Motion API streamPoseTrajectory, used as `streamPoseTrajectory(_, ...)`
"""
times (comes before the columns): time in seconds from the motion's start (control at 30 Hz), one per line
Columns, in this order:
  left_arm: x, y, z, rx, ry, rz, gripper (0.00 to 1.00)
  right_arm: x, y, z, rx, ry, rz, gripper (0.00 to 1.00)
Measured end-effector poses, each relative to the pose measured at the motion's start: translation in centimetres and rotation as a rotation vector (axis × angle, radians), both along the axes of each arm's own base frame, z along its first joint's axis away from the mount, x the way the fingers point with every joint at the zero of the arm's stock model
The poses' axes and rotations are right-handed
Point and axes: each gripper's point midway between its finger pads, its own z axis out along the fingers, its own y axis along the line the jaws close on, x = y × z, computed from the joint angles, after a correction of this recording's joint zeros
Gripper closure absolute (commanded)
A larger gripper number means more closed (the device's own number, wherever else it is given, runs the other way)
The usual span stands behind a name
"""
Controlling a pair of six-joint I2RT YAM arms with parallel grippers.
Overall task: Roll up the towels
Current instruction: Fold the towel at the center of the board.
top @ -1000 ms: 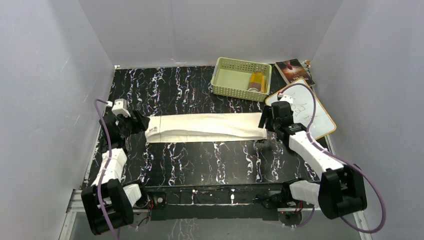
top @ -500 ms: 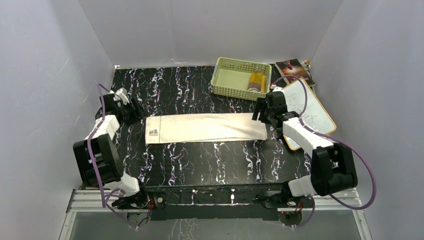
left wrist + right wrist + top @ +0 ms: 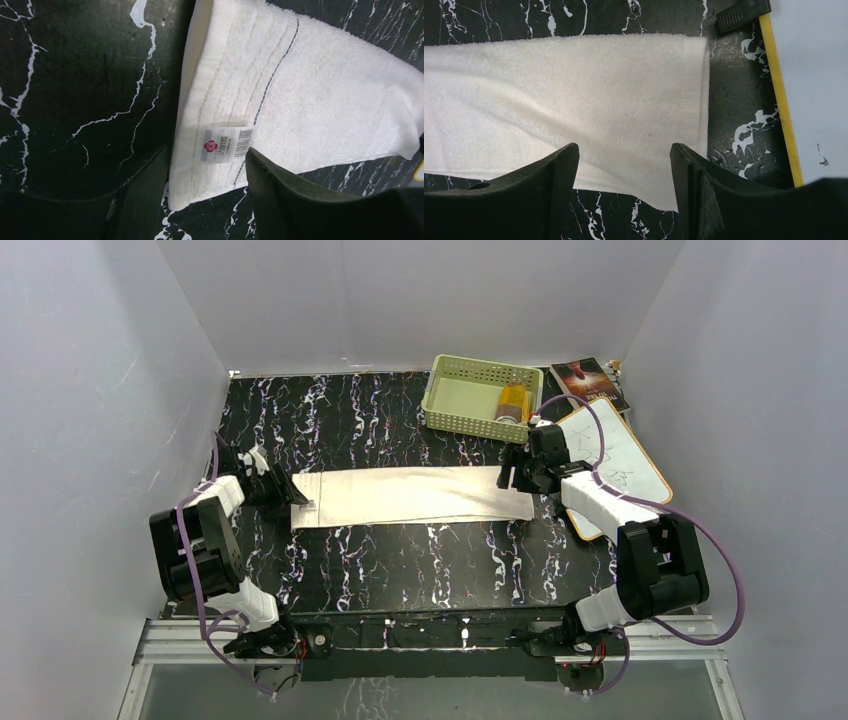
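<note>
lining up to roll cream towel [image 3: 410, 496]
posing left gripper [image 3: 205, 200], right gripper [image 3: 621, 195] agape, empty, towel ends between jaws; needing pinch next

The black, white-veined counter [image 3: 400, 560] carries a long cream-white towel [image 3: 410, 495] spread flat across its middle. A pale green basket [image 3: 470, 427] stands at the far right. Beside it lie a white board [image 3: 630, 465] with an orange rim and a book [image 3: 590, 382].
</note>
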Motion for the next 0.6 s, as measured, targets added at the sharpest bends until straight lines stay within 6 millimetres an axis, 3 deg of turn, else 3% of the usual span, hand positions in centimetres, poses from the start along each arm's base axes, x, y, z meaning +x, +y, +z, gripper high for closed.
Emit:
streamPoseTrajectory(0.17,0.2,0.6,-0.2,0.032,-0.002,-0.005,0.43,-0.1,0.3,0.0,0.013,0.004,0.015,0.34)
streamPoseTrajectory(0.33,1.7,0.7,-0.4,0.016,-0.011,-0.016,0.49,-0.2,0.5,-0.3,0.017,0.015,0.025,0.34)
streamPoseTrajectory(0.6,2.2,-0.5,-0.7,-0.018,-0.037,-0.055,0.67,-0.6,0.4,-0.5,0.014,0.031,0.026,0.34)
